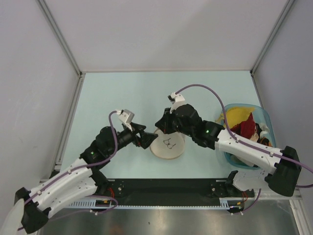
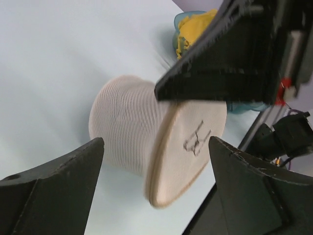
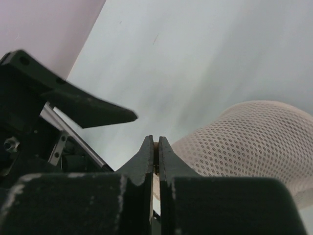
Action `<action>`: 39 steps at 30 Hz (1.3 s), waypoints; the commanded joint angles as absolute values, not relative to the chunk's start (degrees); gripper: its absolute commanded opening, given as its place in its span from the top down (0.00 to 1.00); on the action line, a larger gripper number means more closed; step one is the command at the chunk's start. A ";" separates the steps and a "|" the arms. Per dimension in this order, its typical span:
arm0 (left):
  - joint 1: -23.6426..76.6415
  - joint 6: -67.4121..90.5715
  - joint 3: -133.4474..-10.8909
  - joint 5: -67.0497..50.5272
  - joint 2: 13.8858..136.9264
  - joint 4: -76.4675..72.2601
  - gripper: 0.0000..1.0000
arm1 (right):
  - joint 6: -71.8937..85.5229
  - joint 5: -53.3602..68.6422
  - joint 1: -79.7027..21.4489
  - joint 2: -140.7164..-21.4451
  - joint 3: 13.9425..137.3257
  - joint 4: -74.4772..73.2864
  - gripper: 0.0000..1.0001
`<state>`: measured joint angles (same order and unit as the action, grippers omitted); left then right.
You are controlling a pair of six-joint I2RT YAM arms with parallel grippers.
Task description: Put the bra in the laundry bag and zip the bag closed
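The laundry bag (image 1: 167, 145) is a round cream mesh case with a bra outline drawn on its flat face. It is held up over the table's near middle. My right gripper (image 1: 159, 128) is shut on the bag's rim at its far left edge; in the right wrist view (image 3: 156, 140) a thin cream strip sits between the shut jaws, with the mesh (image 3: 254, 142) beside them. My left gripper (image 1: 148, 137) is open just left of the bag. In the left wrist view (image 2: 156, 147) the bag (image 2: 132, 127) sits tilted between and beyond its fingers. The bra is not in view.
A translucent blue tub (image 1: 264, 115) holding yellow (image 1: 236, 115) and red (image 1: 247, 128) garments stands at the right, behind my right arm. It also shows in the left wrist view (image 2: 182, 23). Grey walls and metal posts enclose the table.
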<state>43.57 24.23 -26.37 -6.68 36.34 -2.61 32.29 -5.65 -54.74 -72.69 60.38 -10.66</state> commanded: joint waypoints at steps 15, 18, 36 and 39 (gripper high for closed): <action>43.42 22.50 -21.28 -6.16 32.79 -5.02 1.00 | 36.38 -19.24 -53.09 -67.42 61.10 -14.15 1.00; 43.33 23.55 -19.61 -4.93 29.28 -3.52 1.00 | 38.40 -21.00 -52.47 -66.45 59.33 -15.12 1.00; 42.80 25.31 -20.91 -0.09 32.16 -3.61 0.71 | 37.63 -18.81 -50.36 -67.67 57.92 -16.17 0.61; 42.19 24.79 -24.69 3.77 34.80 -0.80 0.36 | 36.13 -16.61 -48.96 -67.33 57.92 -17.92 0.32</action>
<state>43.16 24.82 -18.96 -1.76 32.32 -4.23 39.29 -15.59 -50.89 -67.61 56.34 -16.19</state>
